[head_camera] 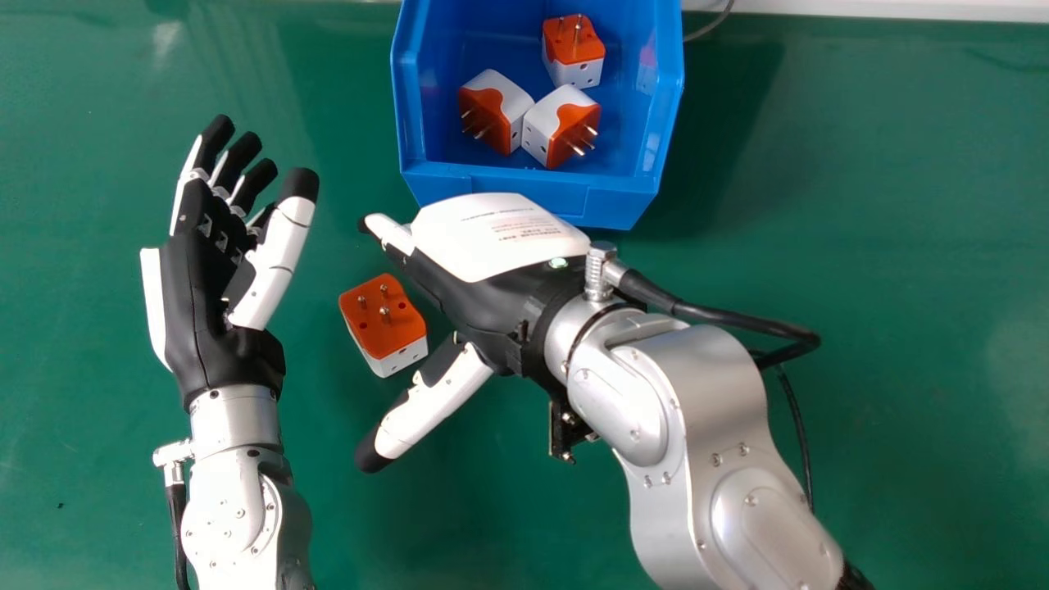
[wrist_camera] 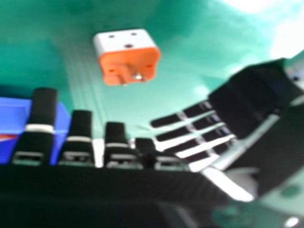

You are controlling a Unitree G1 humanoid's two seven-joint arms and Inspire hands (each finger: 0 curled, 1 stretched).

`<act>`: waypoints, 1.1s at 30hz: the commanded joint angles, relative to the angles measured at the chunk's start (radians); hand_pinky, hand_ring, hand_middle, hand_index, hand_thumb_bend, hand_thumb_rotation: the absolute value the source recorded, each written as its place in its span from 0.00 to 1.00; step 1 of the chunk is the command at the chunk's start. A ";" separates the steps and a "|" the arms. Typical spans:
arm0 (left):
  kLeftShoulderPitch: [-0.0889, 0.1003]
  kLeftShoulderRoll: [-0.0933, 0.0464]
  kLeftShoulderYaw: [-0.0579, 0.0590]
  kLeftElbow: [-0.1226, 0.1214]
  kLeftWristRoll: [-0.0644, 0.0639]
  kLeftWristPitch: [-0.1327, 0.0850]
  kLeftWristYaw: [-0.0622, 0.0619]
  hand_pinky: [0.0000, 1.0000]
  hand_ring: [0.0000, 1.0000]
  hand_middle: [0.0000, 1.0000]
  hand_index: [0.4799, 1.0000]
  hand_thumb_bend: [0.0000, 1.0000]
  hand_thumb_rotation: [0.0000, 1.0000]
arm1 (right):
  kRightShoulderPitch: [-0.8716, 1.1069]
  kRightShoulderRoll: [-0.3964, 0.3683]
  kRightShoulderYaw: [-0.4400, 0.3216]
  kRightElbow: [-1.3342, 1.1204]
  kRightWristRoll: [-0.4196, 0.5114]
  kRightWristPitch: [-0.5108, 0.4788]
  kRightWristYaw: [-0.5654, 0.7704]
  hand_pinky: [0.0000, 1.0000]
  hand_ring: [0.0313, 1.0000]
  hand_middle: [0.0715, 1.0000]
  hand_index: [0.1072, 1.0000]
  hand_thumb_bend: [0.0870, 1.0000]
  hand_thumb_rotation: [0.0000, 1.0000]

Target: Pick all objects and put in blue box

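Observation:
An orange and white plug adapter [head_camera: 383, 315] lies on the green table, prongs up, between the two hands in the head view. My right hand [head_camera: 492, 287] is open beside it, its thumb extended below and to the right of the adapter, not touching it. In the right hand view the adapter [wrist_camera: 126, 57] sits beyond the fingertips of my right hand [wrist_camera: 80, 137]. My left hand [head_camera: 217, 287] is open in the air at the left. The blue box [head_camera: 533, 184] at the top holds three similar adapters [head_camera: 565, 127].
A grey cable [head_camera: 711, 26] runs beside the box's upper right side. A white edge [head_camera: 869, 10] borders the green table top [head_camera: 901, 205] at the back. In the right hand view my left hand [wrist_camera: 251, 99] stands beyond the right one.

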 commanded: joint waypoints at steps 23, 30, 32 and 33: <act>-0.021 -0.017 0.016 -0.023 0.007 -0.007 0.034 0.74 0.83 0.84 0.69 0.69 0.94 | -0.078 0.040 -0.017 0.165 0.098 -0.036 -0.264 0.68 0.89 0.96 0.94 0.87 0.43; -0.016 -0.017 0.012 -0.031 0.007 -0.002 0.033 0.74 0.82 0.84 0.68 0.70 0.97 | -0.115 0.021 -0.007 0.260 0.171 -0.103 -0.355 0.69 0.90 0.95 0.92 0.86 0.39; -0.014 -0.019 0.011 -0.033 0.007 -0.003 0.034 0.74 0.82 0.84 0.68 0.70 0.98 | -0.123 0.016 -0.004 0.288 0.187 -0.128 -0.380 0.69 0.90 0.95 0.92 0.85 0.38; -0.014 -0.020 0.011 -0.033 0.006 -0.004 0.032 0.74 0.82 0.84 0.68 0.70 0.98 | -0.128 0.016 -0.004 0.306 0.200 -0.141 -0.390 0.69 0.90 0.95 0.92 0.85 0.38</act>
